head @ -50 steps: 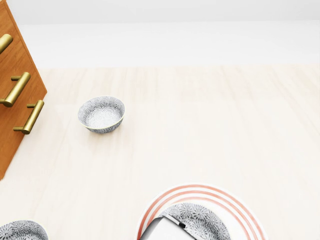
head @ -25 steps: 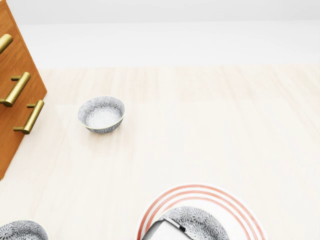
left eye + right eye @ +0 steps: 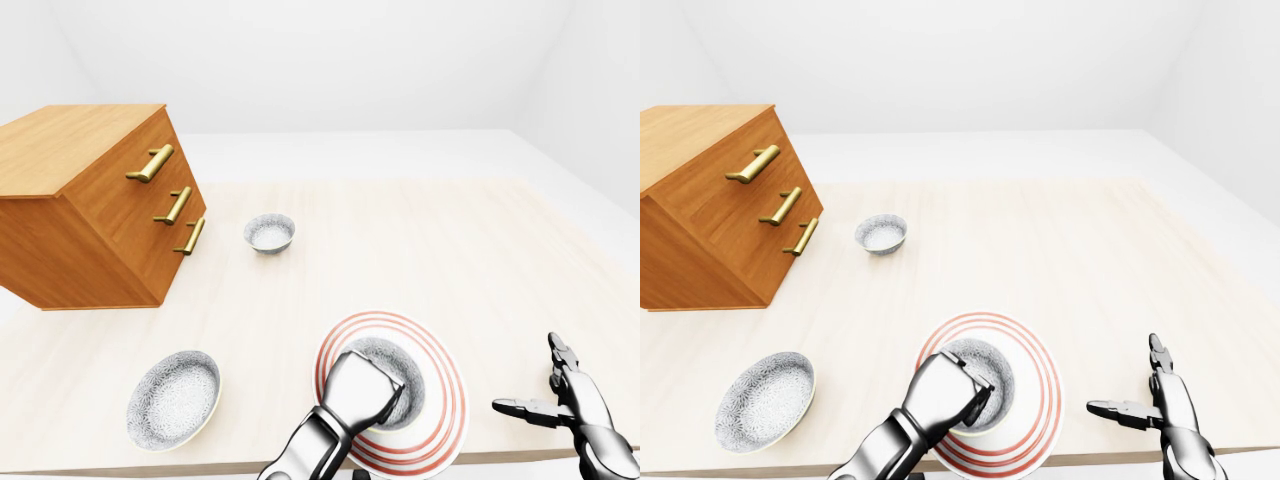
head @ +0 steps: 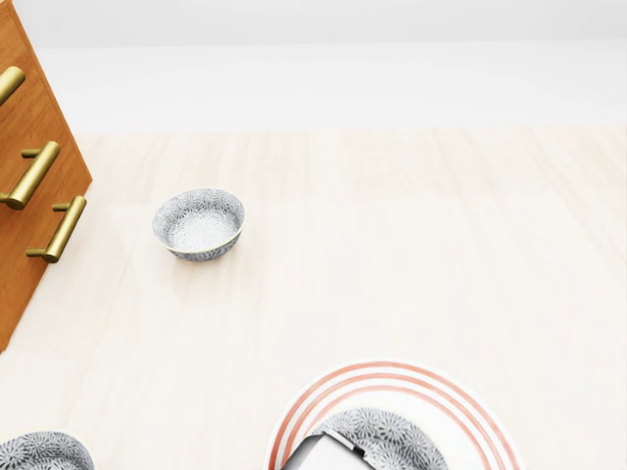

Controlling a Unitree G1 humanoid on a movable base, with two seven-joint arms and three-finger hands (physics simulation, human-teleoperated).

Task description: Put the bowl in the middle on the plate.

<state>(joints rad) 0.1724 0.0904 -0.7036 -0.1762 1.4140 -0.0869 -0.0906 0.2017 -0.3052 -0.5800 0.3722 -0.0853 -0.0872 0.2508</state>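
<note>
Pictured nearest, at the bottom edge of the right-eye view: the robot's left hand (image 3: pixel 943 390), knuckles up, fingers (image 3: pixel 978 397) curled close together against the near-left rim of the middle bowl (image 3: pixel 988 365). Hides that stretch of rim under the palm, so cannot tell whether the fingers pinch the rim or merely lie over it.

As for the bowl itself: upright on the red-ringed plate (image 3: pixel 1040 385), touching it, set a little toward the plate's left side, its grey patterned inside open to the camera.

At the same depth, to the right in the left-eye view: the right hand (image 3: pixel 575 395), hanging off the near edge of the pale wooden table (image 3: pixel 420 250), three fingers spread wide, gripping nothing, well apart from plate and bowl.

Lower left in the left-eye view: a larger patterned bowl (image 3: pixel 173 397), upright near the table's near edge, well apart from the plate.

Farther up the table: a small patterned bowl (image 3: pixel 269 232), upright, near the wooden chest of drawers (image 3: pixel 85 215) without touching it. On the chest's face, three brass handles (image 3: pixel 173 205) in a slanting row. Behind everything, a plain white wall.

In the head view, at the bottom edge: only the top arc of the plate, part of the middle bowl, part of the larger bowl and a pale corner of the left hand.
</note>
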